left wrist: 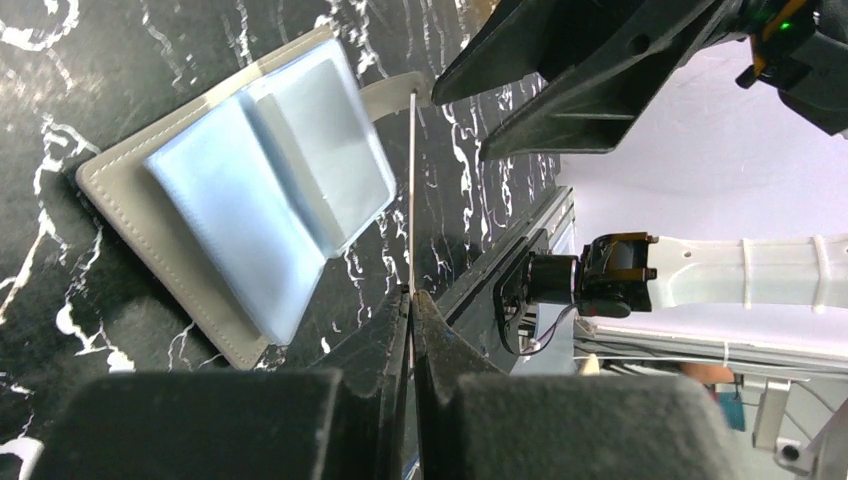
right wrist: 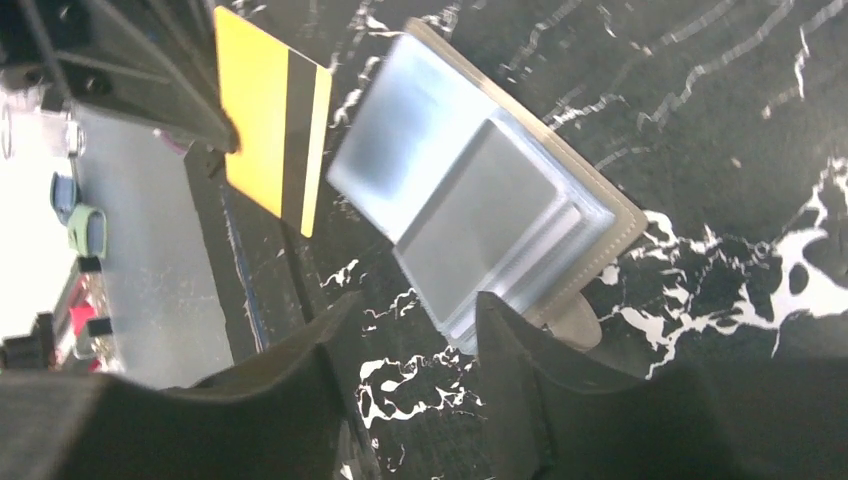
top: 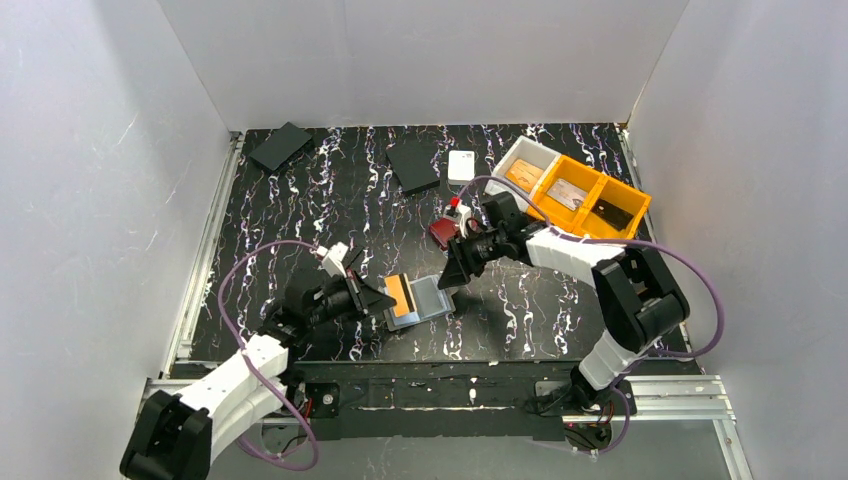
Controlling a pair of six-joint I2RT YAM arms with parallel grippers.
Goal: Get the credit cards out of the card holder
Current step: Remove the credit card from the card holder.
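Observation:
The grey card holder (top: 428, 300) lies open on the black marbled table, its clear bluish sleeves facing up; it also shows in the left wrist view (left wrist: 240, 200) and the right wrist view (right wrist: 480, 190). My left gripper (top: 378, 298) is shut on the orange card (top: 401, 297) and holds it over the left part of the holder. That card is edge-on in the left wrist view (left wrist: 411, 190), and shows orange with a black stripe in the right wrist view (right wrist: 272, 120). My right gripper (top: 455, 265) is open and empty (right wrist: 415, 305), one finger (right wrist: 500, 330) by the holder's corner and tab. I cannot make out a light blue card.
A dark red case (top: 443, 232) lies just behind the right gripper. Two flat black squares (top: 280, 146) (top: 413, 165) and a small white item (top: 461, 165) lie at the back. An orange bin (top: 632, 195) and a white bin (top: 535, 148) stand at the back right. White walls enclose the table.

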